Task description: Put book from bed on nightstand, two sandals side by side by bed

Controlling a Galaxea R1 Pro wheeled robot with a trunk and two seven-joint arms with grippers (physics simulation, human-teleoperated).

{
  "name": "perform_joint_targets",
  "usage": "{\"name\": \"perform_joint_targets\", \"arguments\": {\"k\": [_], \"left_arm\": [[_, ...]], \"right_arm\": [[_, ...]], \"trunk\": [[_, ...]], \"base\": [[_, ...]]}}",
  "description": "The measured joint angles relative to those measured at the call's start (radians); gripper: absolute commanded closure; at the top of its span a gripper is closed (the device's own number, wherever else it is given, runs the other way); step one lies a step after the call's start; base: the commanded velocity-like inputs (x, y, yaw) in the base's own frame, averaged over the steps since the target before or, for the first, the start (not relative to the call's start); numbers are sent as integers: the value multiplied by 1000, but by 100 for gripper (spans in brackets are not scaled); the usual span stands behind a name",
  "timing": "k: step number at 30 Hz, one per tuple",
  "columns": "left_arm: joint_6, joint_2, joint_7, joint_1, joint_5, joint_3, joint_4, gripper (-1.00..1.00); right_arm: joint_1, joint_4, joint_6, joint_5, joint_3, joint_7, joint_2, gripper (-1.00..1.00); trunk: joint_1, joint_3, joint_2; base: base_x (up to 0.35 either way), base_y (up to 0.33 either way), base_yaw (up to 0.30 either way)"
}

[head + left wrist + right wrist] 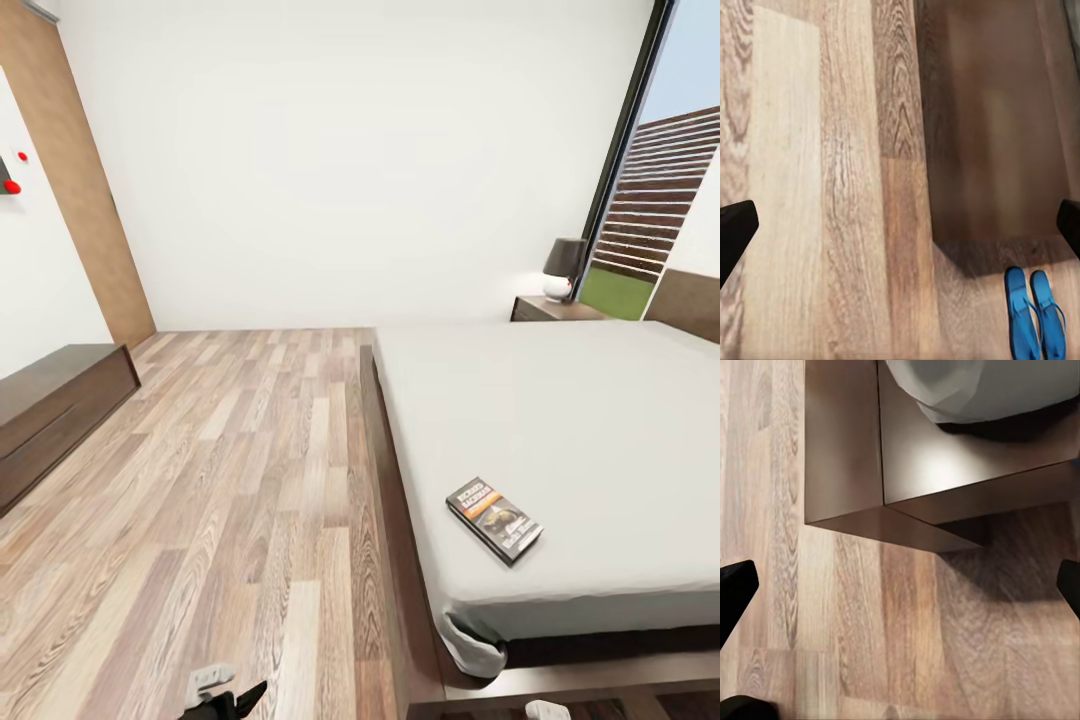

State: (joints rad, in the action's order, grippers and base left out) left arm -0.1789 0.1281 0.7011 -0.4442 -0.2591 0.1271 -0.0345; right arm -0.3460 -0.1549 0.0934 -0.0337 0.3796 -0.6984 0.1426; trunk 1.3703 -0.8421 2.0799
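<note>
- Book point(494, 519), a small thin paperback with dark cover and orange band, is seen lying flat on the pale grey-white mattress of the large dark brown wooden bed point(400, 560), near its foot corner
- two bright blue flip-flop sandals point(1035, 311) are seen side by side on the wood-plank floor point(832, 187), just beside the bed frame's corner
- a small dark brown nightstand point(553, 309) is seen beyond the bed, a lamp point(563, 268) on it
- left gripper point(900, 229) and right gripper point(900, 589) are held wide apart over the floor; nothing is gripped
</note>
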Motion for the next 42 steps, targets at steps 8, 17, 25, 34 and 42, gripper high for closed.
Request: {"name": "perform_joint_targets", "arguments": {"k": [8,17,25,34,42], "left_arm": [[-14,-46,-98,0,47,0,5,-100],[-15,-50,-111,0,83,0,5,-100],[-15,-50,-111,0,84,0,5,-100],[-15,-50,-111,0,84,0,5,-100],[-15,-50,-111,0,84,0,5,-100]], "right_arm": [[0,0,0,-1,0,1,0,-100],[0,0,-1,-2,0,1,0,-100],[0,0,-1,0,0,1,0,-100],[0,0,-1,-1,-1,1,0,-100],[0,0,-1,-2,-1,1,0,-100]], "trunk": [[-31,25,-56],[-50,41,-91],[-50,41,-91],[-50,41,-91],[-50,39,-91]], "base": [[0,0,0],[0,0,0],[0,0,0],[0,0,53],[0,0,250]]}}
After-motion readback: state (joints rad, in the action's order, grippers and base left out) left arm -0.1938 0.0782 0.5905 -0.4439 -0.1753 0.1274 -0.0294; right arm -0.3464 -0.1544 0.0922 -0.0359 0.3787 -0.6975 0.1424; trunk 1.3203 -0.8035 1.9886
